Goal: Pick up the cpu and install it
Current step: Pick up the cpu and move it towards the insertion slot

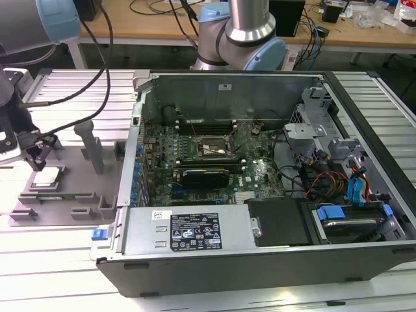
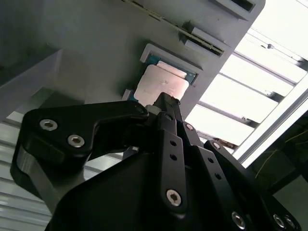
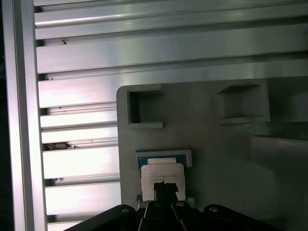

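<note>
The cpu [image 1: 47, 177], a flat square chip with a pale metal top, lies in a recess of the grey plastic tray [image 1: 71, 192] at the exterior view's left. My gripper [image 1: 37, 161] hangs just above it, with its dark fingers drawn together and nothing between them. In both wrist views the cpu [image 2: 156, 84] [image 3: 162, 172] sits in its framed pocket right beyond the gripper's tip [image 2: 166, 99] [image 3: 166, 186]. The black-and-metal socket frame [image 1: 209, 148] sits on the green motherboard inside the open computer case [image 1: 260, 260].
Upright grey blocks [image 1: 91, 146] stand on the tray between my gripper and the case wall [image 1: 133, 162]. The ribbed aluminium table [image 3: 77, 91] runs under everything. A second robot arm base [image 1: 240, 39] stands behind the case. Cables and drive bays [image 1: 351, 188] fill the case's right side.
</note>
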You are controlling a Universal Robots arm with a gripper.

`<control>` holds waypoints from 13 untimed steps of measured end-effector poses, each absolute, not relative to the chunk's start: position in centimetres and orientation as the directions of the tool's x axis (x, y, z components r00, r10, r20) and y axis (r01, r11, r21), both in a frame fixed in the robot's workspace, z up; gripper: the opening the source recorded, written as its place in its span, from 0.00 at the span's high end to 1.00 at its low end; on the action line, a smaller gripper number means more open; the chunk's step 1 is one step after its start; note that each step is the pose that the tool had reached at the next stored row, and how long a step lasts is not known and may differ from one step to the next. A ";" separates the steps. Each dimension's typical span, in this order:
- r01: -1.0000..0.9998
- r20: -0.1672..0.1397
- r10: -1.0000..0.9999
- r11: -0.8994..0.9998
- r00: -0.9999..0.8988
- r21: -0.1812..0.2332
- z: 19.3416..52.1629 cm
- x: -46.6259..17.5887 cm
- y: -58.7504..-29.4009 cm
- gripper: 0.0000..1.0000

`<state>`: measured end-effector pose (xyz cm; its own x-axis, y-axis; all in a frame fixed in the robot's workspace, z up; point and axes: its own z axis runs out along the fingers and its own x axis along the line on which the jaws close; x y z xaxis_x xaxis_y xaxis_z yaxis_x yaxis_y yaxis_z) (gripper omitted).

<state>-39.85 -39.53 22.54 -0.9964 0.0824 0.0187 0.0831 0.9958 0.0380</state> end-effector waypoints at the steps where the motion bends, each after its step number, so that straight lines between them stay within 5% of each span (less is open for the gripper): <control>1: 0.083 0.018 0.082 0.996 -0.996 0.038 22.4 -39.9 -39.6 0.89; 9: 0.083 0.012 0.082 0.996 -0.997 0.039 21.7 -39.9 -39.9 0.89; 13: 0.083 0.012 0.082 0.996 -0.997 0.039 21.7 -39.9 -39.9 0.71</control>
